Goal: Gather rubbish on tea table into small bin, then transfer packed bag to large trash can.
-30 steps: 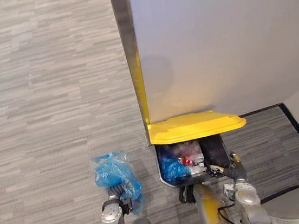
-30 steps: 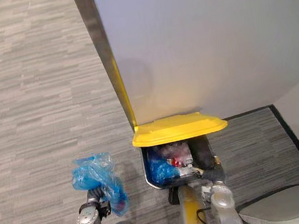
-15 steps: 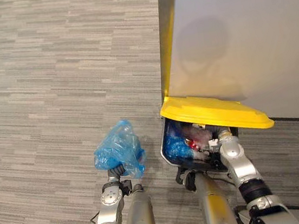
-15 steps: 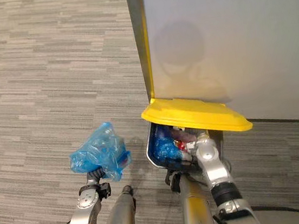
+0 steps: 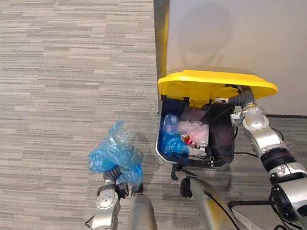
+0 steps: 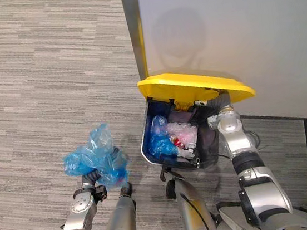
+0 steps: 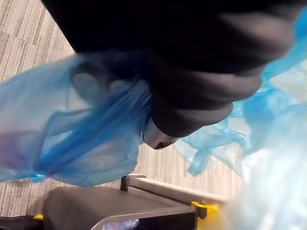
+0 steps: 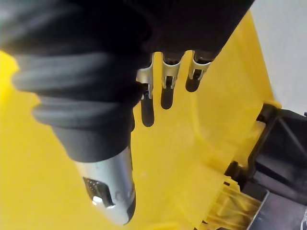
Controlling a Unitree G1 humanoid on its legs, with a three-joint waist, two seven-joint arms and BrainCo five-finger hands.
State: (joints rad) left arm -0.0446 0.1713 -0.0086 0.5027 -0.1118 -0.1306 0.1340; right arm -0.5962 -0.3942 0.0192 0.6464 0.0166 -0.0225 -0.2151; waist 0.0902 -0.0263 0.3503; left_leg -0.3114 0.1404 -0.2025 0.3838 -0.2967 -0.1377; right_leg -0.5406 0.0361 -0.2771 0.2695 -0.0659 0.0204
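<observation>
Fingers of the left hand (image 5: pixel 113 177) curl tight round the gathered neck of the blue bag (image 5: pixel 112 155), which is held beside the large trash can (image 5: pixel 224 137), clear of it. The right hand (image 5: pixel 243 98) presses straight fingers (image 8: pixel 165 75) against the underside of the can's raised yellow lid (image 5: pixel 211 81).

Colour reference, by item:

- Rubbish bag (image 5: pixel 112 156): translucent blue, no print, with paler creased highlights.
- Large trash can (image 5: pixel 222 140): dark grey to black body.
- Lid (image 5: pixel 211 82): solid yellow on both top and underside.
- Can contents: one blue bag (image 5: pixel 174 144), one clear whitish bag (image 5: pixel 194 132) and one small red item (image 5: pixel 186 139).
- Floor (image 5: pixel 42 78): grey carpet in fine streaks of lighter and darker grey.
- Wall (image 5: pixel 259 18): plain off-white.
- Edging strip (image 5: pixel 293 115): black.
- Left hand (image 5: pixel 112 180) and right hand (image 5: pixel 241 97): silver fingers with dark ribbed covers.
</observation>
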